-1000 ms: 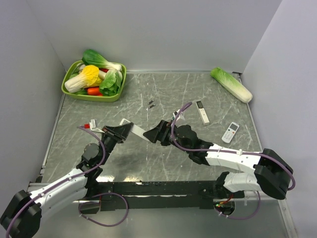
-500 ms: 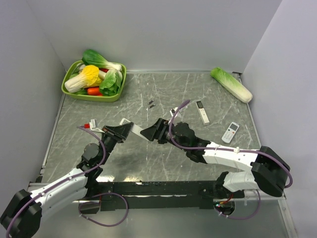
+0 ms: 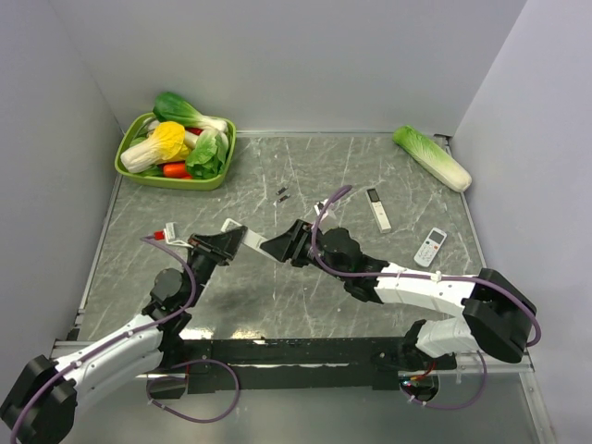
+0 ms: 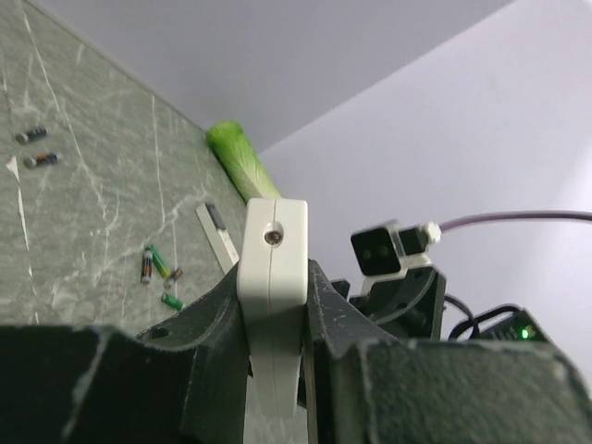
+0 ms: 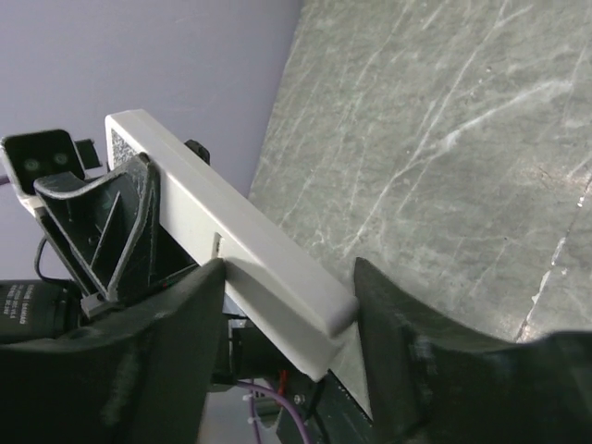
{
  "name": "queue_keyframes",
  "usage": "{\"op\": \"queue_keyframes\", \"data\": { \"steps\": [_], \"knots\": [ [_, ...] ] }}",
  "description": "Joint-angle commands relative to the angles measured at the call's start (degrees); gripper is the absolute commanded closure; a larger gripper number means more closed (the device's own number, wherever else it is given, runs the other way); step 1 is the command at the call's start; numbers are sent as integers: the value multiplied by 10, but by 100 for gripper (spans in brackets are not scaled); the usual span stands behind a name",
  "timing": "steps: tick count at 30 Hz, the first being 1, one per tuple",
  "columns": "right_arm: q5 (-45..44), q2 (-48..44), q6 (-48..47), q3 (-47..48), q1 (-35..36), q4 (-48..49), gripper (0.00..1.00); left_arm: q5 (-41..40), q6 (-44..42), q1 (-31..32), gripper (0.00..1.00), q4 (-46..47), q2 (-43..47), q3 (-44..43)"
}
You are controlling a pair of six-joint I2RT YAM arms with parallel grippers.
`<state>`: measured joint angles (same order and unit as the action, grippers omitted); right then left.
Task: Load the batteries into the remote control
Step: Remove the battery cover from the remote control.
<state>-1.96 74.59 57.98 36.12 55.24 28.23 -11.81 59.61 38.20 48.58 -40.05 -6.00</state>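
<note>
- Leftward travel of the right gripper (image 3: 280, 246) is noted; the remote control (image 3: 253, 242), at frame centre, is straddled by its jaws, clamping not confirmable.
- Its other end is pinched by the left gripper (image 3: 225, 248).
- Batteries (image 4: 153, 264) are seen on the table, lower left in the left wrist view.
- Risk: the remote control could be twisted loose by uneven closure.

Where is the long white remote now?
Top view, left of centre: the remote is held off the table by the left claw, its other end inside the right claw.
</note>
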Motion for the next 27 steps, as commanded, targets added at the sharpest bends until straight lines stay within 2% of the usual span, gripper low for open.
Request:
{"op": "queue_keyframes", "data": {
  "steps": [1, 5, 6, 8, 10, 15, 18, 27],
  "knots": [
    [-4, 11, 11, 17, 4, 25, 46, 4, -13, 4, 99, 45, 22, -2],
    [-9, 10, 13, 11, 3, 26, 65, 5, -13, 4, 99, 43, 31, -1],
    [-9, 9, 10, 11, 4, 24, 74, 6, -13, 4, 99, 47, 32, 2],
    [-9, 6, 10, 10, 4, 17, 79, 8, -13, 4, 99, 55, 34, 4],
    [-8, 3, 12, 2, 4, 24, 79, 7, -8, 4, 99, 56, 36, 5],
    [-3, -5, 6, -4, 4, 34, 70, -6, 0, 4, 99, 28, 35, -2],
    [-2, -7, 2, -8, 2, 38, 69, -20, 20, 4, 99, -9, 30, -5],
    [4, -5, 9, -18, -12, 28, 63, -41, 78, 4, 99, -28, -2, 8]
  ]
}}
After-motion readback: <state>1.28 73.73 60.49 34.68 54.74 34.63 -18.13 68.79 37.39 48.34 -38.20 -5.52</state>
